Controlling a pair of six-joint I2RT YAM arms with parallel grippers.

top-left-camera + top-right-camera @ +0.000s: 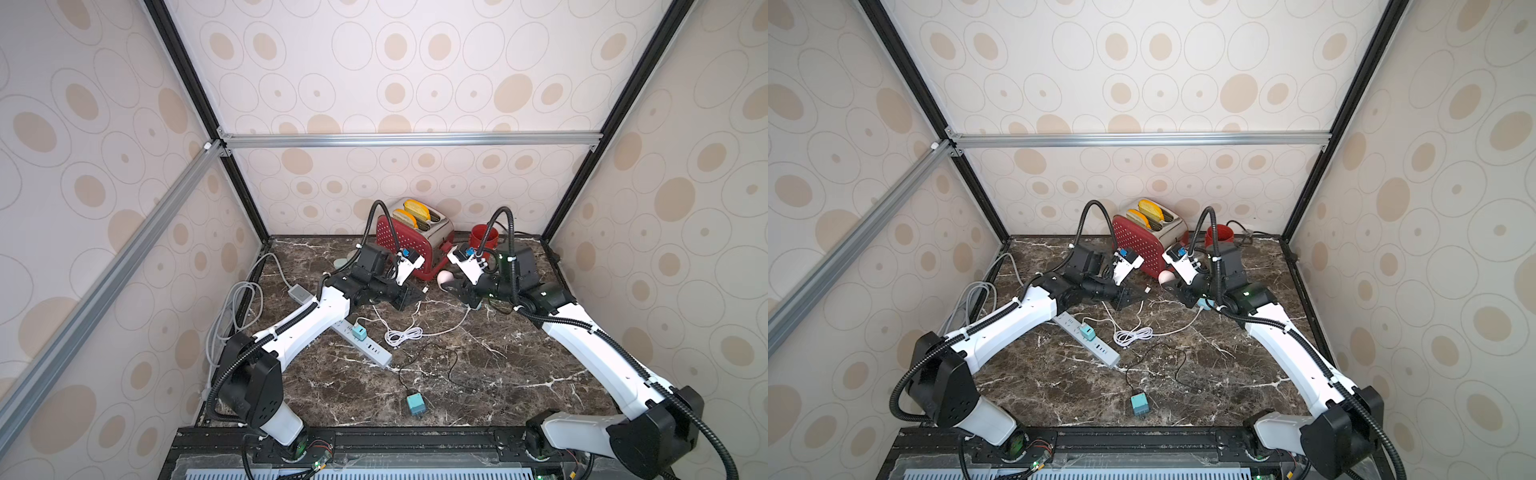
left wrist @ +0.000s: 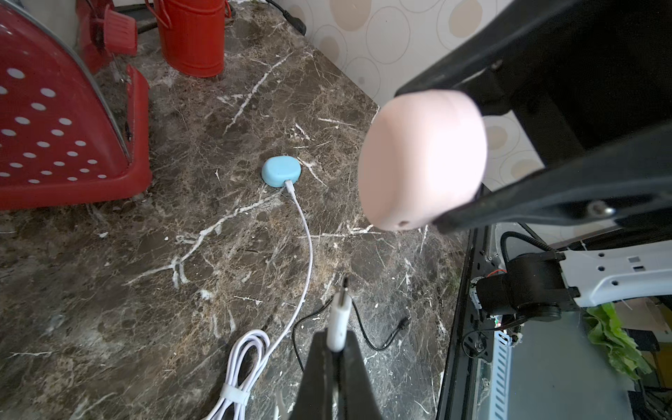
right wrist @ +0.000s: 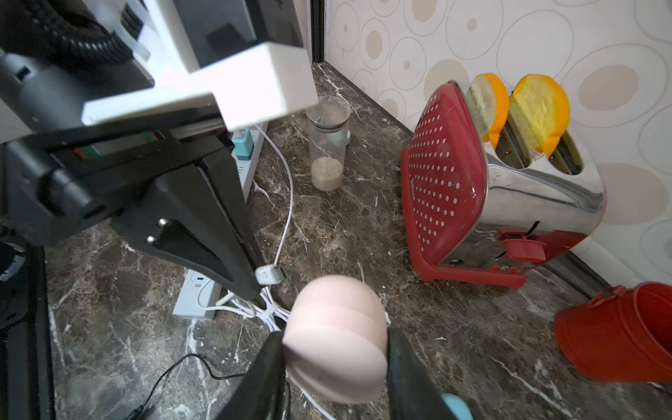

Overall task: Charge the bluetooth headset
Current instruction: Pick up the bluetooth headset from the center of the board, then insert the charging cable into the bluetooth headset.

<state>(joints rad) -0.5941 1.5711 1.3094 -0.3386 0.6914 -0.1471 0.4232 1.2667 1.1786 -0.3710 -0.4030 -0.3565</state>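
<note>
The bluetooth headset's pink rounded case (image 3: 336, 338) hangs above the marble counter, and my right gripper (image 3: 335, 340) is shut on it, one finger on each side. In both top views the case (image 1: 444, 275) (image 1: 1166, 274) shows just in front of the toaster. My left gripper (image 2: 336, 345) is shut on the white charging plug (image 2: 340, 316), whose metal tip points toward the pink case (image 2: 422, 160). Plug (image 3: 269, 275) and case stay a short gap apart. A small dark hole shows on the case's lower edge.
A blue case (image 2: 281, 171) lies on the counter with a white cable plugged in. The red toaster (image 1: 411, 241) and red bucket (image 1: 484, 237) stand at the back. A power strip (image 1: 361, 338), a loose teal charger (image 1: 415, 404) and a rice jar (image 3: 327, 145) are near.
</note>
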